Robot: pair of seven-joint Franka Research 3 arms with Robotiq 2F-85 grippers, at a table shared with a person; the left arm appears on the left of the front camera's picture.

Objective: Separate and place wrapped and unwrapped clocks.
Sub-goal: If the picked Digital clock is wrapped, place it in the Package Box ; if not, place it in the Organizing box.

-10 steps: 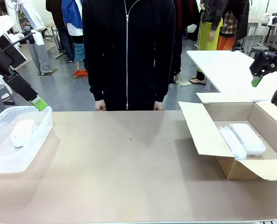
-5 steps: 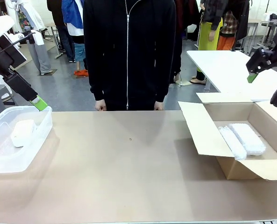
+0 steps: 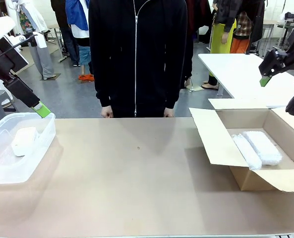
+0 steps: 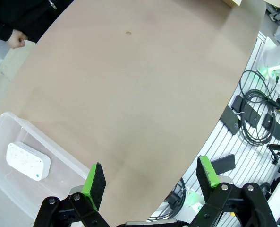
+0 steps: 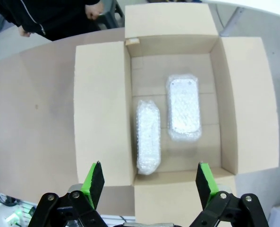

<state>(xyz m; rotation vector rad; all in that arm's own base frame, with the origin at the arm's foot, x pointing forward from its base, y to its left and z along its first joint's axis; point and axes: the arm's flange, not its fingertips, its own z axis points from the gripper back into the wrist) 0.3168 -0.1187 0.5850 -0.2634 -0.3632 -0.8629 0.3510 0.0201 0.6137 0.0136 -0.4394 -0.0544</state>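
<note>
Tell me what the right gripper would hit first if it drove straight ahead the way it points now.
The right gripper is open, pointing down into the cardboard box. Straight on, it would probably meet the nearer bubble-wrapped bundle lying on the box floor, though depth is hard to judge; the second bundle lies just beside it.

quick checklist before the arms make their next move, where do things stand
1. Two crinkly white bubble-wrapped bundles inside brown cardboard box: ok.
2. Bare smooth white rounded block inside clear plastic bin: ok.
3. Left end effector open, holding nothing: ok.
4. Right end effector open, above the box: ok.
5. Person's hands at the far table edge, away from both containers: ok.
6. Further clocks waiting off the table: cannot tell.
</note>
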